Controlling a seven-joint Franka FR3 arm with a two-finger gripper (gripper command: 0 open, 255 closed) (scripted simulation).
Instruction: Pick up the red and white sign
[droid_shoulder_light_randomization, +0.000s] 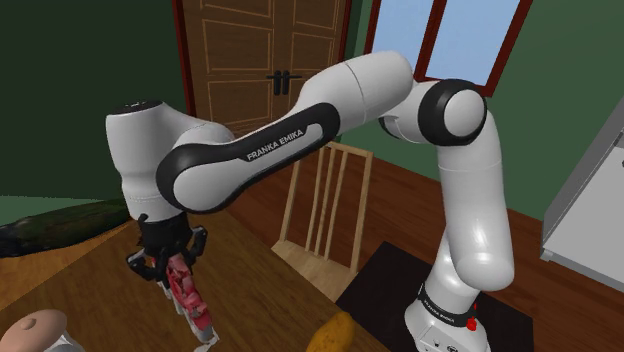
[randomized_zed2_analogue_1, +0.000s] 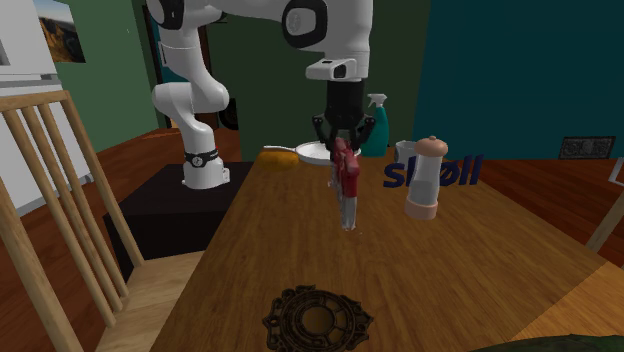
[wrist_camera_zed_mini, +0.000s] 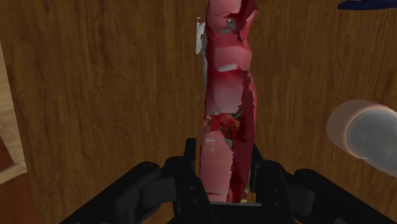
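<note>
Opposite exterior views across one table

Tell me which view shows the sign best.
The second exterior view: the sign hangs whole and unblocked below the gripper. The wrist view shows it close, clasped between the fingers, its far end cut off. The shoulder view shows it low, under the arm.

wooden table, wooden chair, pale shaker, dark ornate trivet, spray bottle
</note>
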